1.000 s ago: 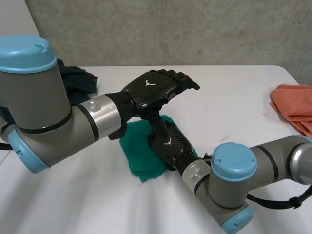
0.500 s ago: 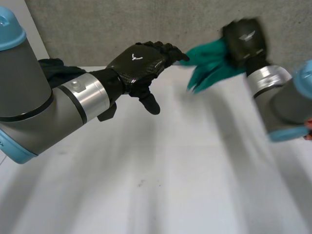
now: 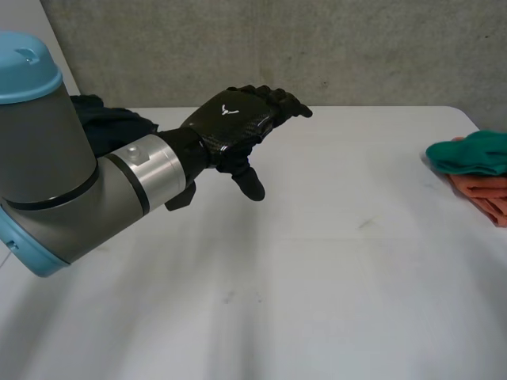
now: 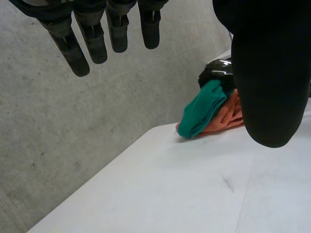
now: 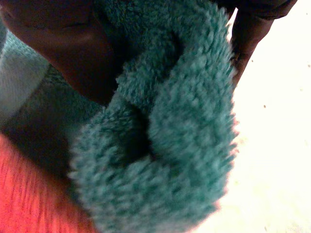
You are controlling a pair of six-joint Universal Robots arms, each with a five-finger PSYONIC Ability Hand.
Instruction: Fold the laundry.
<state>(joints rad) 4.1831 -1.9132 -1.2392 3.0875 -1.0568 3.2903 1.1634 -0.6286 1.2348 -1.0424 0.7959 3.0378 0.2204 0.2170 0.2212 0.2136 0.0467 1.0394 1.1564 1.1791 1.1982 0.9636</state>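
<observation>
A folded green fleecy cloth [image 3: 467,154] lies on top of an orange cloth [image 3: 485,194] at the table's right edge. In the right wrist view my right hand [image 5: 68,53] is shut on the green cloth [image 5: 184,121], thumb on one side and fingers [image 5: 248,34] on the other, with the orange cloth [image 5: 29,194] below. The left wrist view has the green cloth [image 4: 201,109] on the orange cloth [image 4: 226,116] with the right hand [image 4: 218,70] over it. My left hand [image 3: 238,119] hovers open above the table's middle, holding nothing.
A dark heap of clothes [image 3: 111,119] lies at the table's far left, behind my left arm. A grey concrete wall runs behind the white table [image 3: 301,285].
My right hand has lifted the green cloth off the table's middle and carried it right, onto the orange cloth. The left hand has stayed raised and open.
</observation>
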